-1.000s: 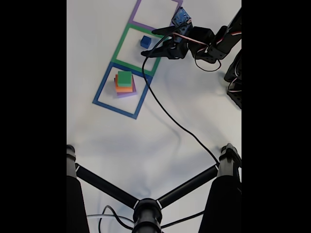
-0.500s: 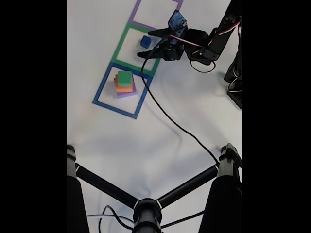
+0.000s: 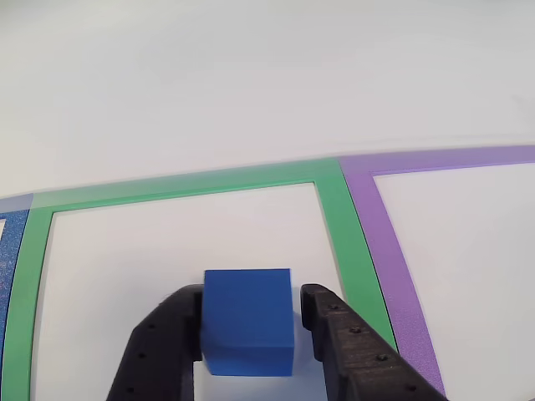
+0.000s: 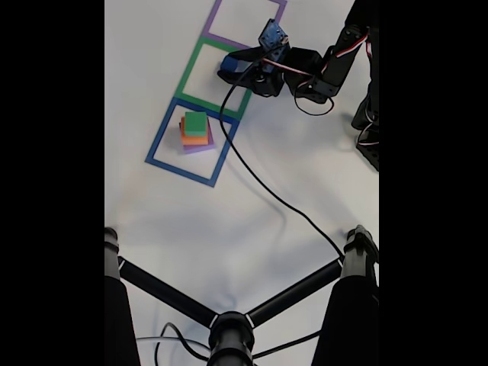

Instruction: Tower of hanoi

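1. At the bottom edge of the other view we see the gripper (image 3: 248, 322), its two black fingers (image 3: 159, 351) standing on either side of the blue cube (image 3: 247, 317) and the right one still a small gap off it, so the pincer is almost but not yet closed on the cube.
2. We find the blue cube sitting on the white table (image 3: 251, 83) inside the green tape square (image 3: 175, 194), with the purple tape square (image 3: 393, 251) to its right in that view and a sliver of blue tape at the left edge.
3. In the fixed view we see the gripper (image 4: 231, 69) at the right side of the green tape square (image 4: 187, 69), the blue cube (image 4: 232, 65) only partly visible between the fingers.
4. Further off, inside the blue tape square (image 4: 164, 137), we see the green block (image 4: 196, 122) stacked on the orange block (image 4: 192, 139), which rests on the purple slab (image 4: 200, 148).
5. A black cable (image 4: 267, 187) runs across the table from the arm.
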`<action>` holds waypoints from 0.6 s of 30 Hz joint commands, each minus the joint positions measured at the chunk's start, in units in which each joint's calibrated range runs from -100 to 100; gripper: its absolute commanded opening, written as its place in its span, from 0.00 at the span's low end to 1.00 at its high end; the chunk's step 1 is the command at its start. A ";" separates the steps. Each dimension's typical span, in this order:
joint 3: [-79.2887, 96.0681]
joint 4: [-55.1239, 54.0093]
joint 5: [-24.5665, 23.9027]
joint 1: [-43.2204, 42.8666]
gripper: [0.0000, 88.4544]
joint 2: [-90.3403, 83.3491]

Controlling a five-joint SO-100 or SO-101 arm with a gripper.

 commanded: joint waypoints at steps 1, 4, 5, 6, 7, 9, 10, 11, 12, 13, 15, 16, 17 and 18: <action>-0.94 -0.97 0.20 -0.76 0.05 -0.88; -0.94 -0.81 0.20 -0.68 0.03 -0.96; -0.94 -0.65 0.20 -0.60 0.03 -1.12; -0.94 -0.40 0.20 -0.60 0.03 -1.36; -0.94 0.00 0.20 -0.53 0.03 -1.76; -0.94 1.30 0.20 -0.53 0.03 -3.37; -0.76 2.51 0.20 -0.60 0.03 -4.89; -0.48 4.37 0.20 -0.76 0.03 -7.05; -0.30 6.48 0.20 -0.98 0.03 -9.38; -0.12 9.31 0.20 -1.14 0.03 -12.26; -0.12 16.92 0.20 -1.52 0.03 -19.23; -0.58 22.26 0.20 -1.67 0.03 -23.56; -1.30 28.09 0.20 -1.82 0.03 -27.88; -2.48 35.69 0.20 -1.90 0.03 -33.09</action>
